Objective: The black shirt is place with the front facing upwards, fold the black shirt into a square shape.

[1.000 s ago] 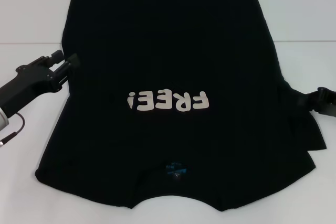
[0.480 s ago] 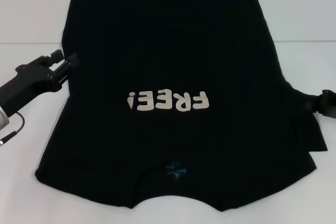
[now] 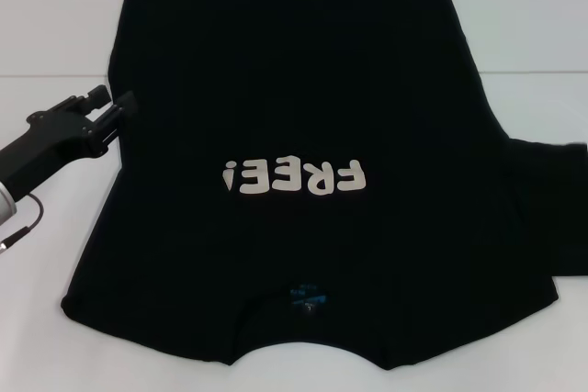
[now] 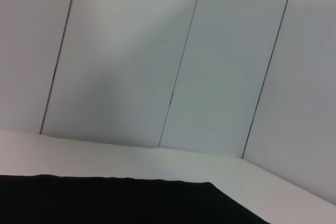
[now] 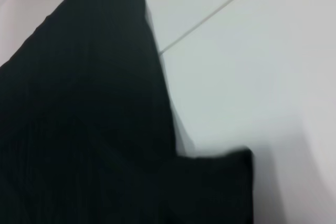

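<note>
The black shirt [image 3: 294,89] lies flat on the white table [image 3: 46,263], front up, with the off-white "FREE!" lettering [image 3: 292,176] upside down to me and the blue neck label [image 3: 308,297] at the near edge. Its right sleeve [image 3: 547,208] is being pulled out toward the right border of the head view. My left gripper [image 3: 112,101] sits at the shirt's left edge, open, its fingertips hovering over the cloth's border. My right gripper is out of view. The left wrist view shows a strip of shirt [image 4: 115,200], and the right wrist view shows shirt [image 5: 79,119] close up.
A seam line [image 3: 55,74] crosses the white surface behind the left arm. A thin cable [image 3: 23,227] hangs by the left arm. Pale wall panels [image 4: 173,61] stand beyond the table.
The right gripper has pulled back to the right and left the head view. The right sleeve it was at is now in its grip, being pulled out to the right. The left gripper has hardly moved.
</note>
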`<state>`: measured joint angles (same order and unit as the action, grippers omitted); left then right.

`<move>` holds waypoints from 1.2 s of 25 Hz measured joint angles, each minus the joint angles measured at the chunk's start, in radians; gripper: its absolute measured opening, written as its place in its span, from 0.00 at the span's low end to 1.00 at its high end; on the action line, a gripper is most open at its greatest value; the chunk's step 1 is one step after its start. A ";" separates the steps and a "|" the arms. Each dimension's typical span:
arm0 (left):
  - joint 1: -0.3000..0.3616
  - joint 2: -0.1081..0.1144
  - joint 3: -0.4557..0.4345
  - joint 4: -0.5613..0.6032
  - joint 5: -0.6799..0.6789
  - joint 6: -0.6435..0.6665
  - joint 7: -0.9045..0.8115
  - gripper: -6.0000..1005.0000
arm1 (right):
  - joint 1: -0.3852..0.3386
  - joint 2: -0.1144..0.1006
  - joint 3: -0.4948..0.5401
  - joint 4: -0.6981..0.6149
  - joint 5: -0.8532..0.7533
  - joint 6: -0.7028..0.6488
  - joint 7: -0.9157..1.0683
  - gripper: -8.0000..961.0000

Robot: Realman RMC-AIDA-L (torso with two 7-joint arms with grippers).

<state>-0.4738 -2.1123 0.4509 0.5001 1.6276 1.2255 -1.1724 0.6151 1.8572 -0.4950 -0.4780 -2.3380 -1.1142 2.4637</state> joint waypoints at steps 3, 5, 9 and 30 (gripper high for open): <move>-0.002 0.000 0.000 0.000 0.000 0.000 -0.001 0.47 | -0.013 -0.006 0.008 -0.022 0.000 -0.020 0.002 0.02; -0.003 0.000 0.000 0.000 0.000 0.000 -0.002 0.47 | -0.022 -0.011 0.019 -0.033 0.000 -0.037 0.002 0.02; -0.004 0.001 0.000 0.000 0.000 0.000 -0.012 0.47 | -0.039 -0.024 0.034 -0.050 0.000 -0.079 0.002 0.02; -0.005 0.004 0.002 0.009 0.000 0.011 -0.042 0.47 | -0.025 -0.035 0.102 -0.142 0.130 -0.288 0.025 0.02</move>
<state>-0.4790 -2.1083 0.4532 0.5093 1.6275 1.2364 -1.2147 0.5896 1.8223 -0.3927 -0.6204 -2.2080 -1.4022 2.4888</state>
